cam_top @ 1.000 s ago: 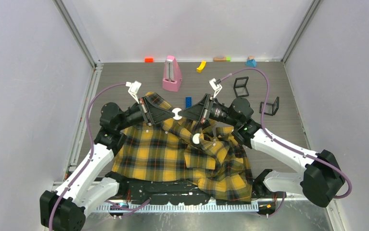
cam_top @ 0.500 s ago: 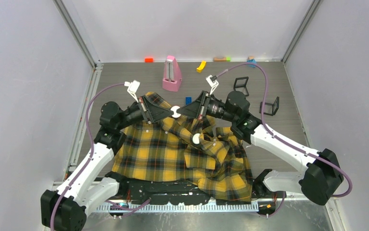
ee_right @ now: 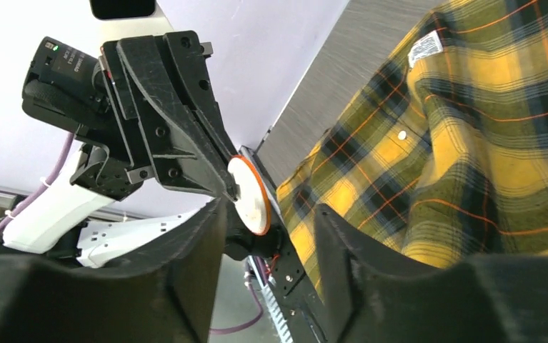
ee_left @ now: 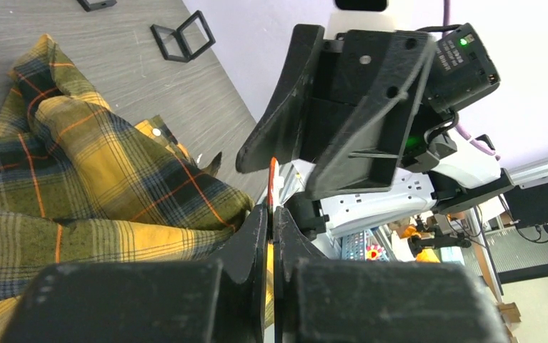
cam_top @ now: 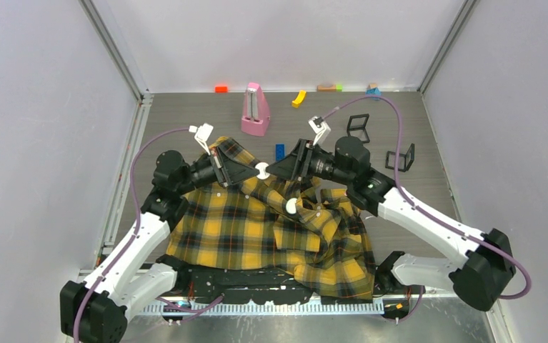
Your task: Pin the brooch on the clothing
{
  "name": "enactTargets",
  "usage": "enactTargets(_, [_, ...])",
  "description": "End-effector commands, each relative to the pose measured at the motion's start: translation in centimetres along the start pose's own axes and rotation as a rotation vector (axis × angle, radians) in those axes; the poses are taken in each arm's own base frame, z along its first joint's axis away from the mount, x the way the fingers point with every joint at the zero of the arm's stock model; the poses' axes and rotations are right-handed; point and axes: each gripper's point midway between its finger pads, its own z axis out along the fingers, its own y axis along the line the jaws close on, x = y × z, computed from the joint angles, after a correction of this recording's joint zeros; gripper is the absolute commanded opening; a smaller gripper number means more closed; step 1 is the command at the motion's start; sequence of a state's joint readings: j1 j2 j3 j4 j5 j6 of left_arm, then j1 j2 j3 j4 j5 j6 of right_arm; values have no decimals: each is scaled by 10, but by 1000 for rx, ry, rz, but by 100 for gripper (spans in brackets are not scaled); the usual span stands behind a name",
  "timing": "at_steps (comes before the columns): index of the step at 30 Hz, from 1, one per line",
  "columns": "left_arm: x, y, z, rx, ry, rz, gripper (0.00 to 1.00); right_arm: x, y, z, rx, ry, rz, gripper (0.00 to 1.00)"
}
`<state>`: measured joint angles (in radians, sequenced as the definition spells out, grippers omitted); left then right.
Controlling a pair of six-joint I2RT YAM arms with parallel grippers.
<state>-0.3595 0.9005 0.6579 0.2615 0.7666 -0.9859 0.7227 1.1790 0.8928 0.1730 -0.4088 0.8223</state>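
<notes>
Brooch [ee_right: 249, 194] first: we see a small round disc, white-faced with an orange rim, pinched by the left gripper [ee_left: 271, 214], whose jaws are closed tight on its lower edge. From the left wrist view only its thin orange edge shows, standing upright out of the fingertips. It is held in the air above the shirt [cam_top: 242, 229], not touching the cloth.

We find the right gripper [ee_right: 269, 214] nose to nose with the left one. Its fingers are spread apart with the disc showing in the gap between them, and neither finger appears to touch it. It holds nothing.

We see the yellow-and-black plaid shirt lying rumpled on the grey table [cam_top: 185, 114] at the near edge, bunched into folds under the right arm. A small white round piece [cam_top: 291, 206] rests on those folds, and we cannot tell what it is. Beyond the shirt stand a pink wedge-shaped object [cam_top: 255, 111], a blue brick [cam_top: 279, 151] and black square frames [cam_top: 358, 128].
</notes>
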Motion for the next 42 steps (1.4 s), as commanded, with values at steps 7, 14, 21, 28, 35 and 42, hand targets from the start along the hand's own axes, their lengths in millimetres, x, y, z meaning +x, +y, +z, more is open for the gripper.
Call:
enactTargets(7, [16,11,-7,-45,34,25,0,25,-21,-69,203,55,-209,66])
enactTargets(14, [27,16,-13,-60,53,17,0,63,-46,-86,282,144,-205,68])
enactTargets(21, [39,16,-20,-63,97,43,0,77,-68,-71,380,182,-238,44])
enactTargets(28, [54,19,-30,-72,146,105,0,25,-89,-44,529,-68,-218,1])
enactTargets(35, [63,20,-22,-66,110,90,0,-26,-106,-5,671,-234,-235,1])
enactTargets(42, [65,30,-2,-109,52,46,0,-39,-99,8,662,-212,-283,21])
